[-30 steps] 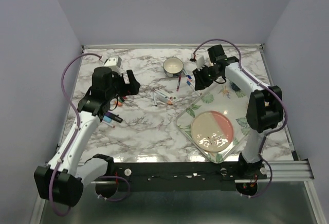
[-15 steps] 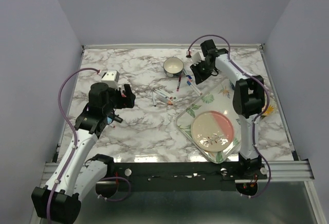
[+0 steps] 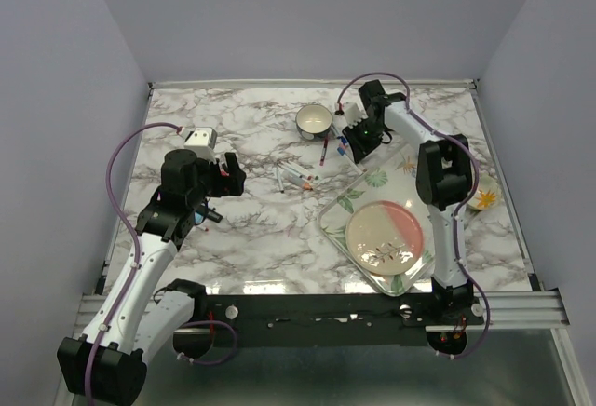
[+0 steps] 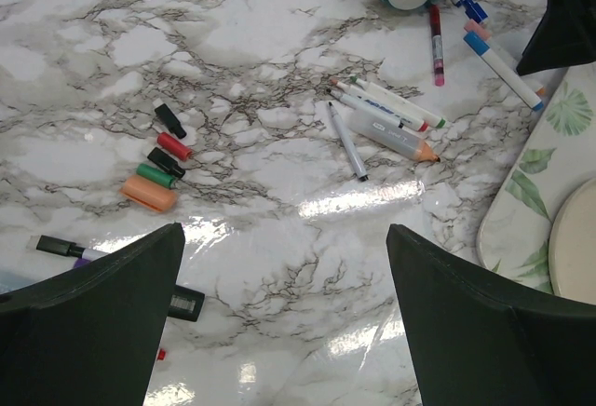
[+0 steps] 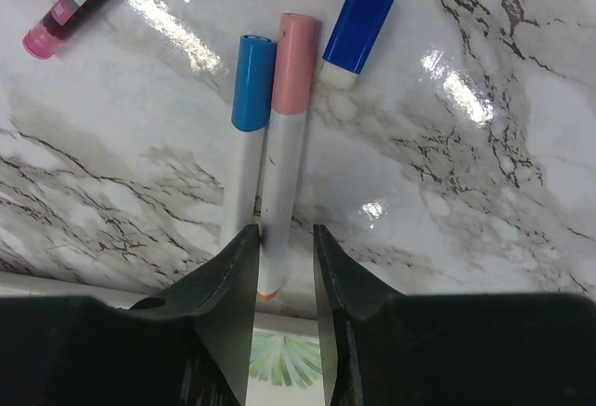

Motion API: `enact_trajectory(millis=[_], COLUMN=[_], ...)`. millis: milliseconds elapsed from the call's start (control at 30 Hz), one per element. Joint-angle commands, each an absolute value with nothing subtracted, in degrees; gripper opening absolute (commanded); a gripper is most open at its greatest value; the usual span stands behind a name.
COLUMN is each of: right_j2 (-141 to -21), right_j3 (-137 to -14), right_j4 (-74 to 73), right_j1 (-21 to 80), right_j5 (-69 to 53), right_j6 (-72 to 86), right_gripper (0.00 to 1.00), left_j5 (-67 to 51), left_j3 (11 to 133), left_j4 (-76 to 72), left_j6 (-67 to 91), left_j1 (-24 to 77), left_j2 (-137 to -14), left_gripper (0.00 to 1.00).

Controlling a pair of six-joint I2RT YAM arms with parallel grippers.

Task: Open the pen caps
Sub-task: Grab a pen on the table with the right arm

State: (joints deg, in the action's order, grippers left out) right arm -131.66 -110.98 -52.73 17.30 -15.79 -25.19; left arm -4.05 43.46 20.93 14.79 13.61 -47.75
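Pink cap (image 5: 296, 61) lies on marble table (image 5: 484, 192), flush against blue cap (image 5: 253, 71); right gripper (image 5: 284, 231) narrowly parted astride its barrel (image 5: 279, 173), left gripper (image 4: 284, 234) spread empty; closing may catch both pens.

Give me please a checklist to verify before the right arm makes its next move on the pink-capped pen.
1. Right gripper straddles the pink-capped pen: ok.
2. Grip closed on its barrel: not ok, a gap shows beside one finger.
3. Blue-capped pen clear of the fingers: not ok, it lies alongside, its barrel passing under one finger.
4. Pink cap on the pen: ok.
5. Left gripper open and empty: ok.
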Motion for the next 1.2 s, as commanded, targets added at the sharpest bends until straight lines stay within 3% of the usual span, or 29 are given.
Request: enact_trajectory(millis=[0,433,700,833,933,1167], right_j2=[-133.59,-134.82,-135.7,-135.88,-134.92,-128.34], right_j3=[-111.89,-111.53,-111.62,-111.45,-110.66,-107.15], right_j4=[-54.84,-55.11,-55.19,-55.02,-53.97,-51.59], right_j1=[17.84,20.21,21.44,21.36,21.45,21.44], right_j5=[-15.46,-11.0,-7.82,-8.08,-8.09,-8.26], right_j6=[-25.93,-26.28,-25.4,-24.79,-24.17,-23.65], right_gripper=[0.38,0.39,0.25,0.08,0.01,0.0], left_j5=[-5.36,-5.27,-4.92,-5.01,-5.45,-7.29], left_j3=[44.38,44.38,44.3,44.3,44.3,44.3], left_j4=[20.13,20.04,20.13,20.13,20.13,19.78], left_j6=[14.24,14.15,14.15,14.15,14.06,14.15], left_j1=[13.62,13.62,13.54,13.54,13.54,13.54], left_j2=[-47.81,-47.72,-47.55,-47.64,-47.99,-48.78], left_gripper=[0.99,0.99,0.99,0.99,0.99,0.99])
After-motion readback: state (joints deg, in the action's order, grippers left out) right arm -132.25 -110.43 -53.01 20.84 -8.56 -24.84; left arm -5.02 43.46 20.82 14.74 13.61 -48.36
